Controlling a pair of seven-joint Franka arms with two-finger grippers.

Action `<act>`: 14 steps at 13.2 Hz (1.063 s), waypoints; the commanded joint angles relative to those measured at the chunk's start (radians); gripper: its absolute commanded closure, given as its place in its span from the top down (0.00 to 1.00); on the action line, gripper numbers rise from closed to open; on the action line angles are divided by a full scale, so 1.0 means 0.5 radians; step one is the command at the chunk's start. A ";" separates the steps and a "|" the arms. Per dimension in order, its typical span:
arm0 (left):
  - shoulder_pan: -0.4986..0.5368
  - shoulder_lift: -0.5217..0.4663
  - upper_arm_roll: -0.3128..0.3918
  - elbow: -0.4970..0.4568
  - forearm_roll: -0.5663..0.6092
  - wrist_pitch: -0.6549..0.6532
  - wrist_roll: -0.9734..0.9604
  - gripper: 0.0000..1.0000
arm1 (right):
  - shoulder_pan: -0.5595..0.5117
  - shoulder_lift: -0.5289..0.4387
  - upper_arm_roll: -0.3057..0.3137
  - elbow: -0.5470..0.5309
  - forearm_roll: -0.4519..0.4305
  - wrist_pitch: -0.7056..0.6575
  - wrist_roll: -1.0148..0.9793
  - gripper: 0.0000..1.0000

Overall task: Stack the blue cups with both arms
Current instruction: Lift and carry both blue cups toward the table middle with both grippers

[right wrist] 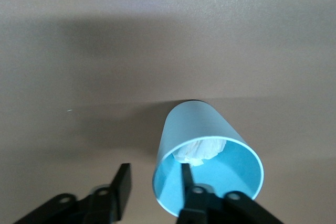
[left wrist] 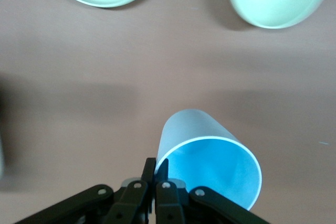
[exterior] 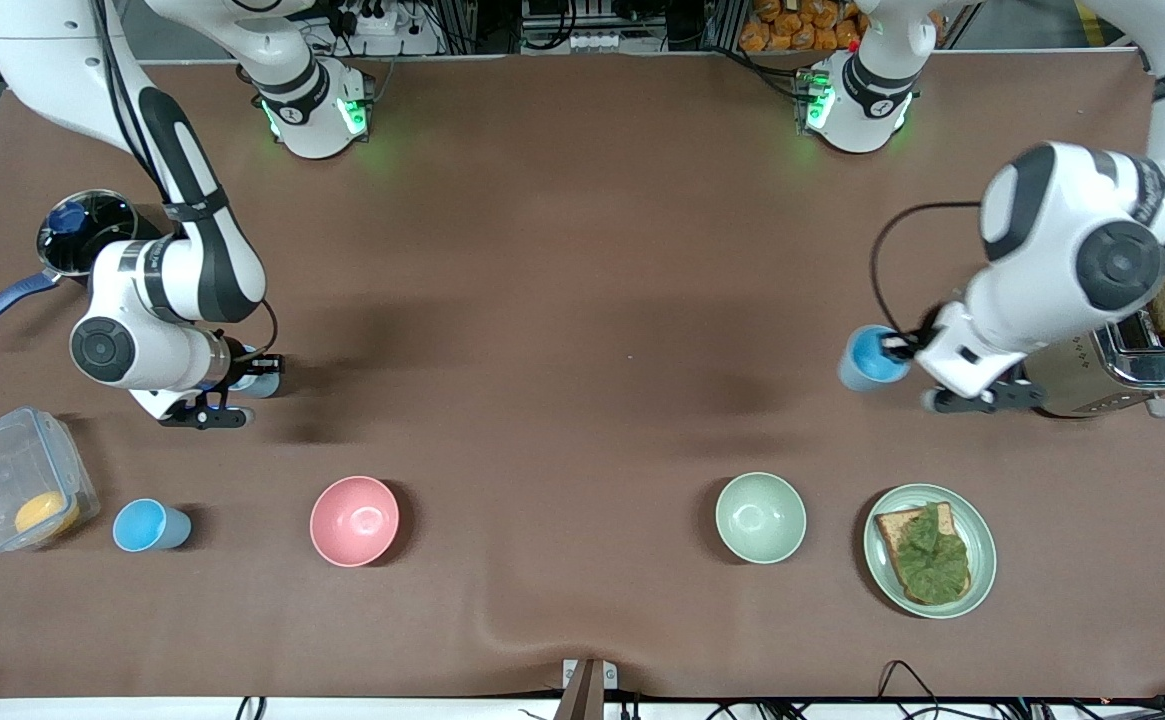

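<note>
My left gripper (exterior: 900, 348) is shut on the rim of a light-blue cup (exterior: 870, 358) and holds it tilted beside the toaster. In the left wrist view one finger is inside and one outside the rim of this cup (left wrist: 210, 156), with the gripper (left wrist: 156, 169) pinched on its wall. My right gripper (exterior: 247, 372) is open at a second blue cup (exterior: 264, 387) toward the right arm's end. In the right wrist view the gripper (right wrist: 154, 182) straddles the wall of that cup (right wrist: 207, 145), which holds something white and crumpled. A third blue cup (exterior: 150, 525) stands beside the clear container.
A pink bowl (exterior: 354, 520), a green bowl (exterior: 760, 517) and a green plate (exterior: 982, 560) with toast and lettuce stand near the front edge. A toaster (exterior: 1122, 365) is under the left arm. A clear container (exterior: 2, 470) and a blue-handled pot (exterior: 82, 235) are at the right arm's end.
</note>
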 commanded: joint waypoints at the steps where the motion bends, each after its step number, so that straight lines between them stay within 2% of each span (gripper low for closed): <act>1: 0.000 0.027 -0.207 0.147 -0.007 -0.134 -0.244 0.00 | -0.002 0.016 0.008 0.052 0.012 -0.014 -0.034 0.00; 2: -0.003 0.030 -0.256 0.147 0.005 -0.192 -0.361 0.00 | -0.002 0.022 0.008 0.064 0.009 -0.014 -0.034 0.00; 5: 0.000 0.014 -0.275 0.168 0.008 -0.205 -0.420 0.00 | 0.065 0.019 0.008 0.110 0.012 -0.054 -0.001 0.00; 7: 0.000 -0.010 -0.275 0.202 -0.013 -0.241 -0.423 0.00 | 0.164 0.022 0.014 0.226 0.030 -0.225 0.176 0.00; 9: -0.003 0.002 -0.315 0.238 -0.013 -0.248 -0.454 0.00 | 0.326 0.022 0.008 0.312 0.253 -0.345 0.315 0.00; 12: -0.024 0.042 -0.333 0.294 -0.025 -0.248 -0.457 0.00 | 0.586 0.068 0.011 0.426 0.413 -0.333 0.780 0.00; 14: -0.033 0.039 -0.346 0.297 -0.025 -0.248 -0.484 0.00 | 0.801 0.163 0.011 0.579 0.566 -0.327 1.127 0.00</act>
